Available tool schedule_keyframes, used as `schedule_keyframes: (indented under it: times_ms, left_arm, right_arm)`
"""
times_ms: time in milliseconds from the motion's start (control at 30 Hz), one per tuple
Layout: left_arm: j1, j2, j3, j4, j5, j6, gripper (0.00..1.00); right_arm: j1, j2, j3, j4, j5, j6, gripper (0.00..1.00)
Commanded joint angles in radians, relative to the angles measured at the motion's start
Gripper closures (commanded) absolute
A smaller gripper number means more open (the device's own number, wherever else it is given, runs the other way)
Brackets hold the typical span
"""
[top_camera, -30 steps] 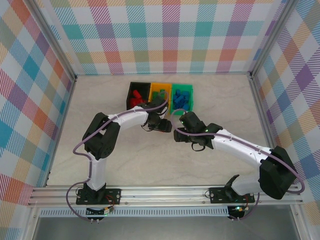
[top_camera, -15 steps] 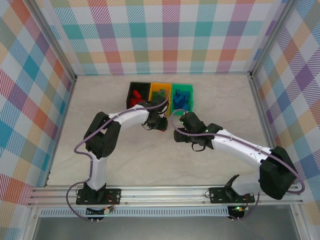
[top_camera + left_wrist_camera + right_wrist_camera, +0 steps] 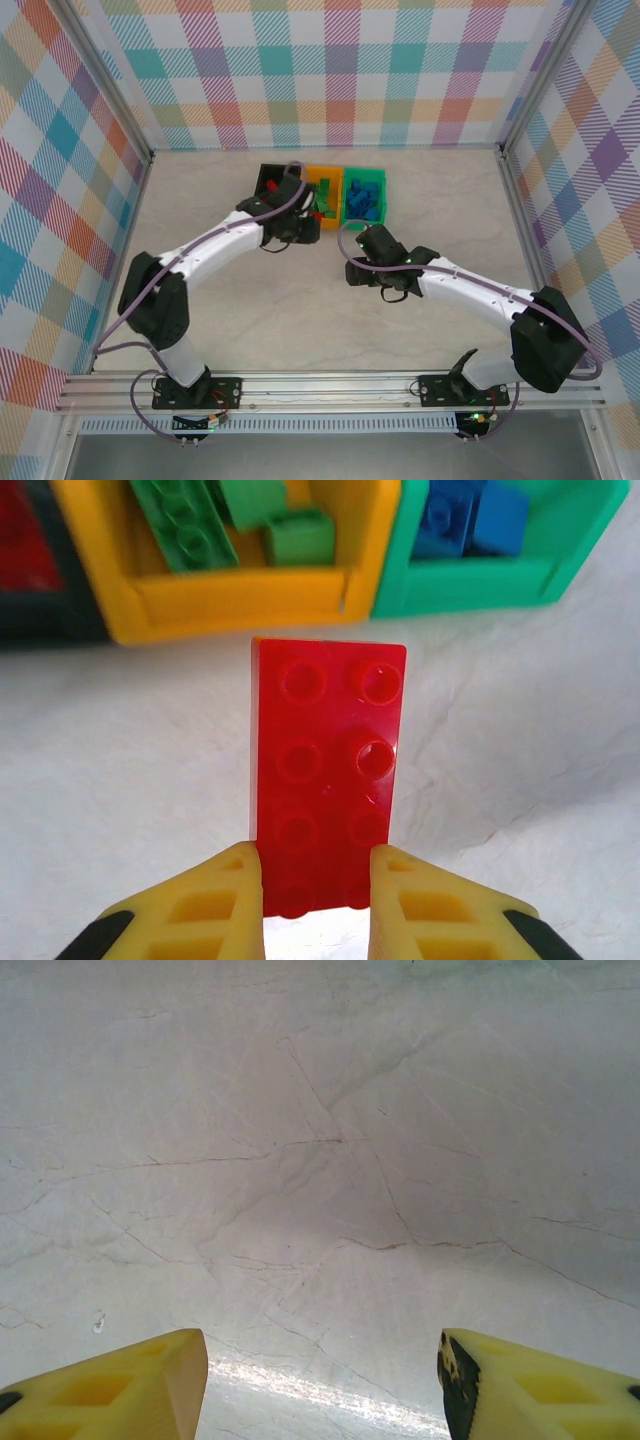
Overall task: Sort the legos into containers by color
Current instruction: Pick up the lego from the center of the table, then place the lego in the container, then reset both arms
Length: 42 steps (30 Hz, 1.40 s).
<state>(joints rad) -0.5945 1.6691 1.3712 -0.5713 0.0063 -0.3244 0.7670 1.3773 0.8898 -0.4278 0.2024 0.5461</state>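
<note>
- Left wrist view: the left pincer point(image 3: 315, 885) is clenched on a red lego point(image 3: 328, 760). Its two yellow fingers point(image 3: 215, 905) press the long sides of the brick's near end.
- The red lego is a two-by-four piece with its studs facing the camera. It sticks straight out ahead of the fingertips over the pale marbled table point(image 3: 110, 770). I cannot tell whether its far end touches the surface.
- Straight ahead of the left pincer, just past the brick's far end, stands the orange-yellow container point(image 3: 240, 605). Green legos point(image 3: 190, 525) lie inside it. The red lego's tip is near the container's front wall but apart from it.
- Ahead and to the right of the pincer is the green container point(image 3: 470, 580), joined to the orange-yellow one and holding blue legos point(image 3: 470, 520).
- Ahead and far to the left is the black container point(image 3: 45, 630). Something red shows blurred inside it.
- Right wrist view: the right pincer point(image 3: 320, 1380) is released, its fingers standing wide apart with nothing between them. Bare table lies below and ahead of it.
- Top external view: the right arm's tip is to the right of the left arm's, apart from it. It is on the near side of the green container, outside the row.
</note>
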Motion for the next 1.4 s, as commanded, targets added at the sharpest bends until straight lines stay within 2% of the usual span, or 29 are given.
schedule_keyframes:
  times_ms: [0,167,400,533,600,667,767,867,1100,1200,1367]
  left_arm:
    - [0.059,-0.085,0.002,-0.023,-0.077,0.011,0.77]
    - [0.164,-0.075,0.093,-0.057,-0.088,0.057,0.76]
    - [0.229,0.11,0.268,-0.071,-0.056,0.091,0.74]
    - [0.25,0.231,0.353,-0.083,-0.064,0.065,0.61]
    - [0.26,0.303,0.429,-0.137,-0.054,0.052,0.47]
    - [0.262,0.334,0.456,-0.16,-0.023,0.042,0.43]
    - [0.26,0.277,0.339,-0.061,0.038,0.011,0.34]
    - [0.259,0.178,0.192,0.024,0.046,-0.003,0.33]
    - [0.259,-0.089,-0.139,0.165,-0.013,-0.013,0.33]
    - [0.259,-0.187,-0.247,0.195,-0.072,-0.019,0.33]
    - [0.26,-0.333,-0.389,0.215,-0.231,-0.043,0.28]
  right_arm:
    - [0.0,0.006,0.014,0.032,-0.012,0.006,0.37]
    - [0.0,0.009,0.005,0.042,-0.018,0.01,0.37]
    - [0.0,-0.015,0.005,0.021,-0.016,0.014,0.37]
    - [0.0,-0.07,-0.018,-0.003,-0.006,0.029,0.37]
    - [0.0,-0.1,-0.034,-0.022,0.005,0.036,0.36]
    - [0.0,-0.127,-0.052,-0.036,0.015,0.043,0.36]
    - [0.0,-0.156,-0.087,-0.041,0.032,0.059,0.36]
    - [0.0,-0.157,-0.101,-0.035,0.031,0.068,0.35]
    - [0.0,-0.097,-0.058,-0.004,0.007,0.043,0.35]
    - [0.0,-0.067,-0.029,0.006,-0.006,0.028,0.35]
    - [0.0,-0.045,-0.014,0.026,-0.026,0.023,0.34]
